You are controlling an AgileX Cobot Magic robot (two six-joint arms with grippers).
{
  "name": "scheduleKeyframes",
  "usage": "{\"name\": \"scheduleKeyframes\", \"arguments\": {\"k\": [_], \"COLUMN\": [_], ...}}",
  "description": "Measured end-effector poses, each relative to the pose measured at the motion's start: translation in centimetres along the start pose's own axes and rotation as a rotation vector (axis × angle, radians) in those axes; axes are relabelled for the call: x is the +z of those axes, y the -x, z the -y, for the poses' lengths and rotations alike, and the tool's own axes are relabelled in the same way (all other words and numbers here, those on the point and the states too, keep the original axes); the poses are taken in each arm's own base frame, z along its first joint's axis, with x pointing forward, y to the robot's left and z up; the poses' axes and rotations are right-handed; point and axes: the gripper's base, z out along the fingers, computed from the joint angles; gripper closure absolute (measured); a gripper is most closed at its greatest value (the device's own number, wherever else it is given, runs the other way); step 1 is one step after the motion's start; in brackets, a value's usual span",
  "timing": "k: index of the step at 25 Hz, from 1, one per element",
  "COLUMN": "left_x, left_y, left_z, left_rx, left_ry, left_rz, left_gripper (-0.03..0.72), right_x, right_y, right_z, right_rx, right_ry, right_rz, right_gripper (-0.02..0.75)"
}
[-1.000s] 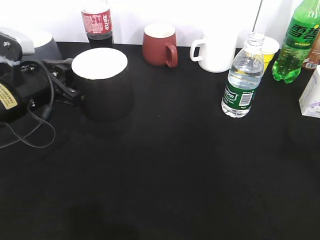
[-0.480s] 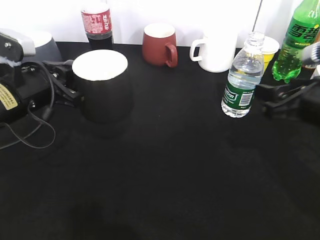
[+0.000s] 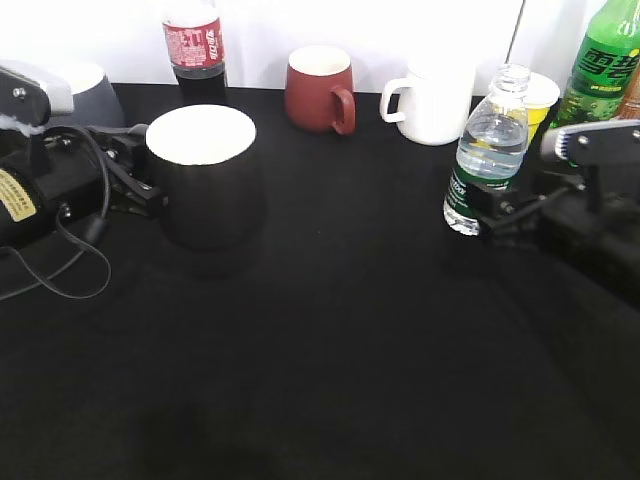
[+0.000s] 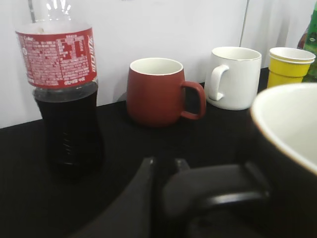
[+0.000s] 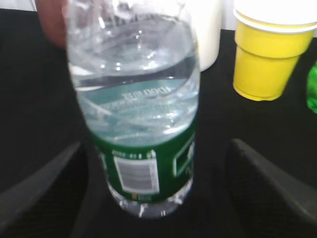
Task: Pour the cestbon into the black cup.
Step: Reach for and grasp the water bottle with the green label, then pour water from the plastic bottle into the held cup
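Note:
The cestbon [image 3: 487, 150], a small clear bottle with a dark green label, stands upright at the right of the black table. In the right wrist view the cestbon [image 5: 143, 124] sits between my right gripper's spread fingers. My right gripper [image 3: 492, 212] [image 5: 156, 146] is open around its lower part, with a gap on each side. The black cup [image 3: 205, 175] with a white inside is held up off the table at the left. My left gripper [image 3: 128, 172] [image 4: 171, 171] is shut on its black handle [image 4: 218, 191]. The cup's rim [image 4: 290, 134] fills the right of the left wrist view.
A cola bottle [image 3: 194, 45], a dark red mug [image 3: 318, 90], a white mug [image 3: 432, 100], a yellow paper cup [image 3: 540, 98] and a green soda bottle [image 3: 598, 70] line the back edge. A grey mug [image 3: 85, 90] stands at the far left. A cable [image 3: 60, 270] lies by the left arm.
My right arm has come in from the right and its open fingers now flank the cestbon. The black cup is still in the left gripper's hold.

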Motion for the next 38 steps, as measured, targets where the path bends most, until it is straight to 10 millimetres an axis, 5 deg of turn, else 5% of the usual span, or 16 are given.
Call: {"name": "scheduleKeyframes", "arguments": {"k": [7, 10, 17, 18, 23, 25, 29, 38], "left_x": [0.0, 0.0, 0.0, 0.1, 2.6, 4.1, 5.9, 5.9], "left_y": [0.0, 0.0, -0.1, -0.1, 2.1, 3.5, 5.6, 4.6], "left_z": [0.0, 0.0, 0.6, 1.1, 5.9, 8.0, 10.6, 12.4], "left_rx": [0.000, 0.000, 0.036, 0.047, 0.105, 0.129, 0.089, 0.090], "left_ry": [0.000, 0.000, -0.056, -0.085, -0.248, -0.290, -0.297, -0.330], "left_rz": [0.000, -0.001, -0.013, -0.014, 0.050, 0.054, 0.072, 0.001], "left_gripper": [0.625, 0.624, 0.622, 0.622, 0.622, 0.622, 0.622, 0.622], "right_x": [5.0, 5.2, 5.0, 4.5, -0.8, -2.2, -2.4, -2.5], "right_y": [0.0, 0.0, 0.0, 0.5, 9.3, 10.7, 11.0, 11.2], "right_z": [-0.2, -0.3, -0.3, -0.7, -2.3, -2.3, -2.3, -2.6], "right_rx": [-0.004, -0.004, -0.021, -0.096, -0.522, -0.684, -0.907, -1.406], "right_ry": [0.009, 0.009, 0.019, 0.058, 0.138, 0.105, 0.071, -0.003], "right_rz": [0.024, 0.028, 0.042, 0.052, 0.268, 0.308, 0.320, 0.391], "right_gripper": [0.150, 0.251, 0.251, 0.251, 0.251, 0.251, 0.251, 0.251]}}
